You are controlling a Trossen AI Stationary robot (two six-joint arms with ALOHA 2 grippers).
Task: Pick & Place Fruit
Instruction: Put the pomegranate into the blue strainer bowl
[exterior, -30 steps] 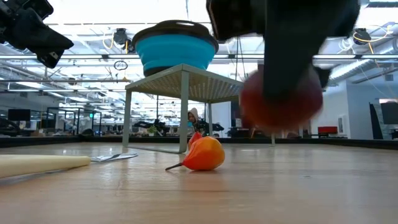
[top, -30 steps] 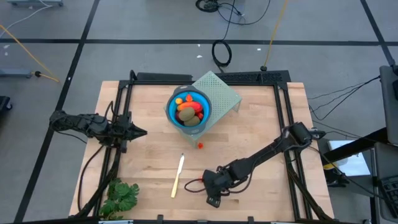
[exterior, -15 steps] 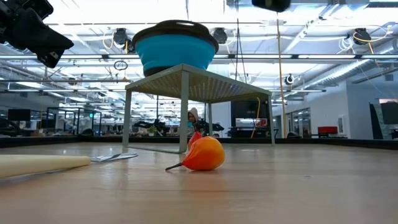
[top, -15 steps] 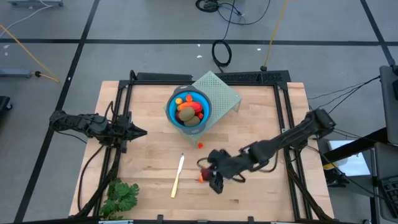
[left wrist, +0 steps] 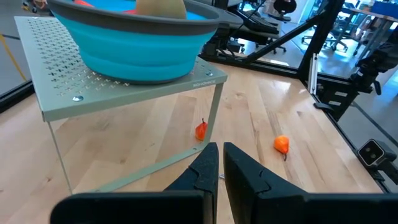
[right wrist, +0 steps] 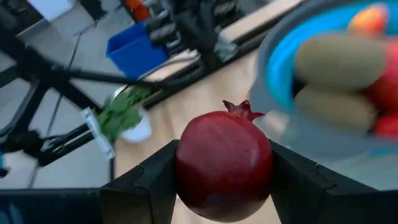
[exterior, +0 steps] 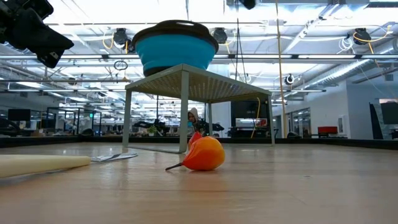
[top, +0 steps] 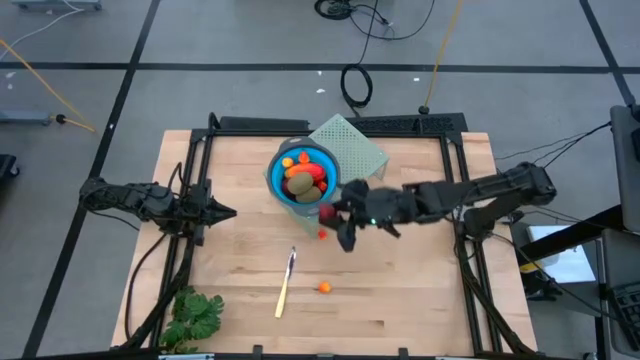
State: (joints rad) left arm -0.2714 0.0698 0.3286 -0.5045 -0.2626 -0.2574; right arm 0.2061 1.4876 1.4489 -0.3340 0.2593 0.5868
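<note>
One dark red pomegranate [right wrist: 224, 163] sits clamped across its middle in the right pincer [right wrist: 224, 186] near the blue bowl [top: 276, 175]; it looks hard, smooth, likely slippery. Left pincer [left wrist: 219, 163] waits, nearly together.

right gripper [top: 343, 222] carrying pomegranate [right wrist: 224, 165] swung from front of table up to beside blue bowl [top: 277, 180], lifted clear of low view, small orange fruit [top: 325, 287] now uncovered
</note>
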